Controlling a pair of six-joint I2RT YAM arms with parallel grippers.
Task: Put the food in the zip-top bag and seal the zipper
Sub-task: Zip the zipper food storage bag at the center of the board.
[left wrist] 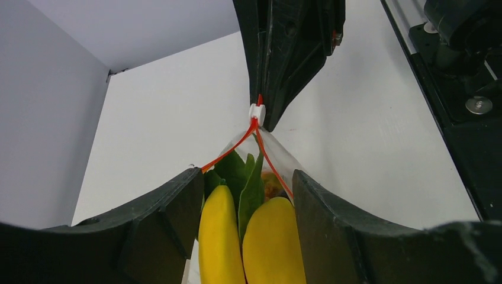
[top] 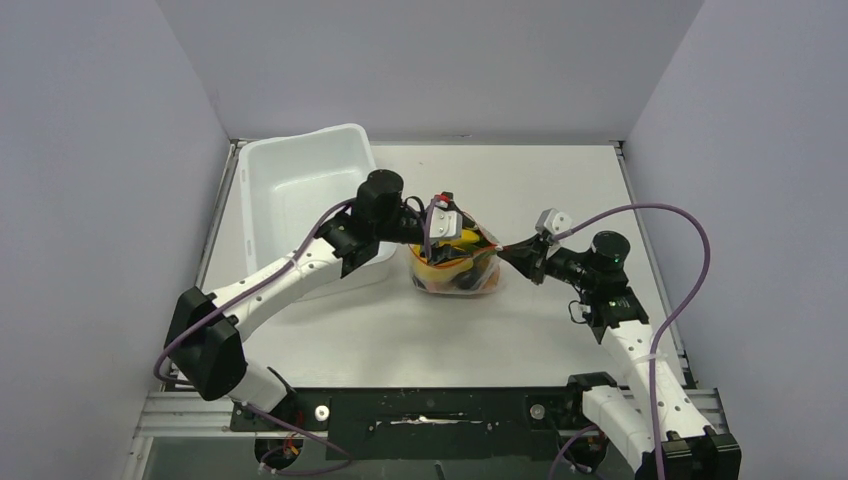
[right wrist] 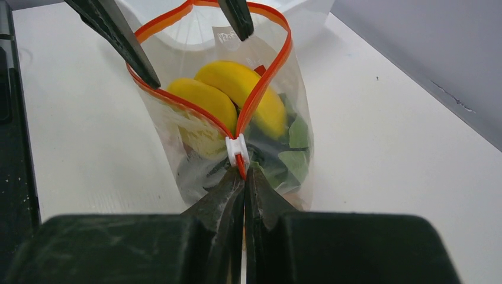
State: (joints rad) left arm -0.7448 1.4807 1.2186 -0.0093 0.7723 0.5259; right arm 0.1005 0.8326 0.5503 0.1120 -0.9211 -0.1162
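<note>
With the right gripper [right wrist: 243, 173] clamped on the zipper [right wrist: 273, 64] behind its slider [right wrist: 237, 149], the half-open, empty left gripper [left wrist: 247, 180] should close on the slider and pull the zip-top bag [right wrist: 171, 131] shut.

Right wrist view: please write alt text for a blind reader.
The shut right gripper pinches the zip-top bag at the end of its red zipper, below the white slider. The mouth gapes open over yellow fruit and green leaves; the open left gripper is at its far rim.
</note>
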